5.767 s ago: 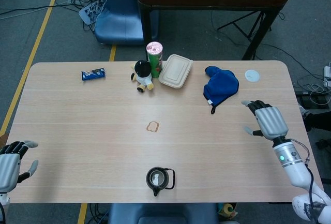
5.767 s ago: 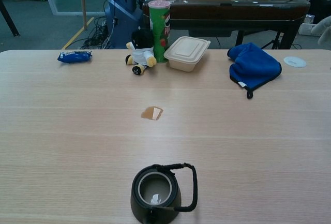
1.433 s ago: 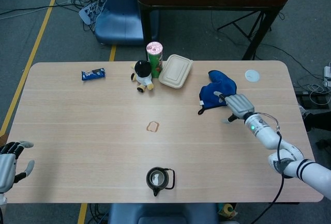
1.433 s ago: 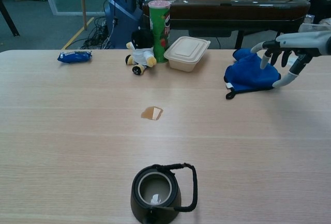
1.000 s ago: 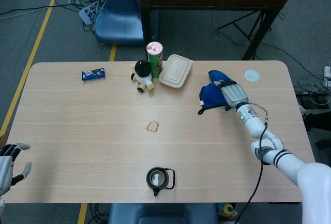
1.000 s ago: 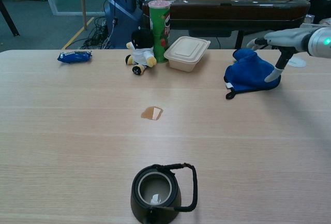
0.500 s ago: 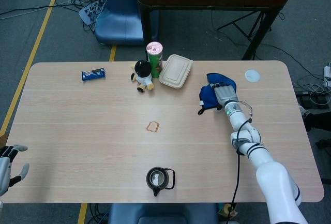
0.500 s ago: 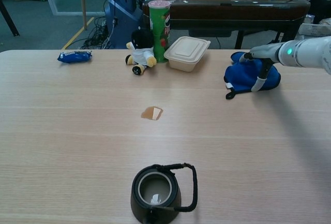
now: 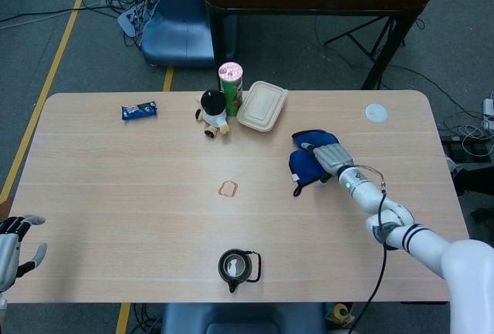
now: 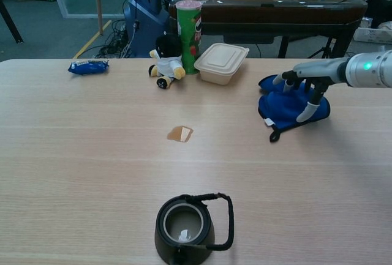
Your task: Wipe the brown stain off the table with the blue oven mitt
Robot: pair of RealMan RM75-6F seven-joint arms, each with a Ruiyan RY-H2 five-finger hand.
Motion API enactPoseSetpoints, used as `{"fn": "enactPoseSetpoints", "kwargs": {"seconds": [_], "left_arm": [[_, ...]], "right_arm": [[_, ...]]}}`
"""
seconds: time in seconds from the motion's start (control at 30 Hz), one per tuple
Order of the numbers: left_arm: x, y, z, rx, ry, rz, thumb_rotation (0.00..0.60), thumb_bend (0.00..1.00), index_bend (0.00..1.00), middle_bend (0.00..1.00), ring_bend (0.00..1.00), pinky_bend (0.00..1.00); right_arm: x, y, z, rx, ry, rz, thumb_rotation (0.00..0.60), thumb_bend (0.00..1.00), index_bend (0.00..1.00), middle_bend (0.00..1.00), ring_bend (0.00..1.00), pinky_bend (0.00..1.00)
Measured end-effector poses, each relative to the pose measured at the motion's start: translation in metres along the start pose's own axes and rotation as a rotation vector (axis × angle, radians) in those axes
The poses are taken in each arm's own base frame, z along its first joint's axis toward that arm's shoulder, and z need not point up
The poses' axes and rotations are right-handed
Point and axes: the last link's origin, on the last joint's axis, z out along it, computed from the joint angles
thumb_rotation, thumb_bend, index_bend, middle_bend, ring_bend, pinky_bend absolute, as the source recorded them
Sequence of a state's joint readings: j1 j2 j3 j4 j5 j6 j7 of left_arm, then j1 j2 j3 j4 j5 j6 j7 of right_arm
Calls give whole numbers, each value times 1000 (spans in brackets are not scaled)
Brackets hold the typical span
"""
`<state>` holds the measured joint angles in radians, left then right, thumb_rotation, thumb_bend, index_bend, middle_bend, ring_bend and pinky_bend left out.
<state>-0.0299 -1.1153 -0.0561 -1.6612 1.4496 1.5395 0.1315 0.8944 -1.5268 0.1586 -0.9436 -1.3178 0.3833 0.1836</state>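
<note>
The brown stain (image 9: 228,188) (image 10: 180,133) marks the table middle. Right of it, the blue oven mitt (image 9: 306,161) (image 10: 282,107) lies bunched on the table. My right hand (image 9: 330,155) (image 10: 304,82) rests on top of the mitt with its fingers spread over the cloth, pressing it down. Whether the fingers pinch the fabric does not show. Far down at the left table corner, my left hand (image 9: 14,243) hovers with its fingers apart and holds nothing; the chest view does not show it.
A black kettle (image 9: 238,266) (image 10: 190,222) stands near the front edge. At the back sit a plush toy (image 9: 213,113), a chips can (image 9: 231,86), a food box (image 9: 262,106), a blue snack pack (image 9: 139,110) and a white disc (image 9: 376,112).
My right hand came onto the mitt and has dragged it left and toward the front, closer to the stain. The left hand stays at its corner.
</note>
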Motion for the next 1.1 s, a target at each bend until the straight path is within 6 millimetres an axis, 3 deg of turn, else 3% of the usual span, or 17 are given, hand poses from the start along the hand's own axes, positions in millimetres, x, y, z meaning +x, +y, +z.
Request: {"fn": "enactPoseSetpoints", "kwargs": {"seconds": [0.2,0.3,0.5,0.83,0.93,1.0,1.1], "left_arm": [[0,3,2,-12,0,-3,600,302,349,320,258,260],[0,4,2,-15,0,-6,600,301,349,320,258,260],[0,2,-1,-2,0,-6,600,301,349,320,258,260],[0,1,-2,7,0,-6,600,301,349,320,258,260],[0,1,-3,8,-2,-6,600,302,349,320,258,260],[0,0,-3,9,0,-7,600,301,349,320,258,260],[1,0,-3,9,1,-6,600,302,349,320,258,260]], "right_arm": [[8,15,-56,59,43,23,600,135,0,259,214,253],[12,22,-65,56,91,21,600,109,0,220,186,254],[5,22,-45,18,139,-64,600,0,0,137,74,180],[-13,9,0,-47,116,-109,600,0,0,118,55,156],[-18,8,10,-65,86,-124,600,59,5,161,69,159],[-20,6,16,-74,76,-134,600,186,86,231,126,219],[-22,4,22,-83,77,-147,600,287,301,348,240,364]]}}
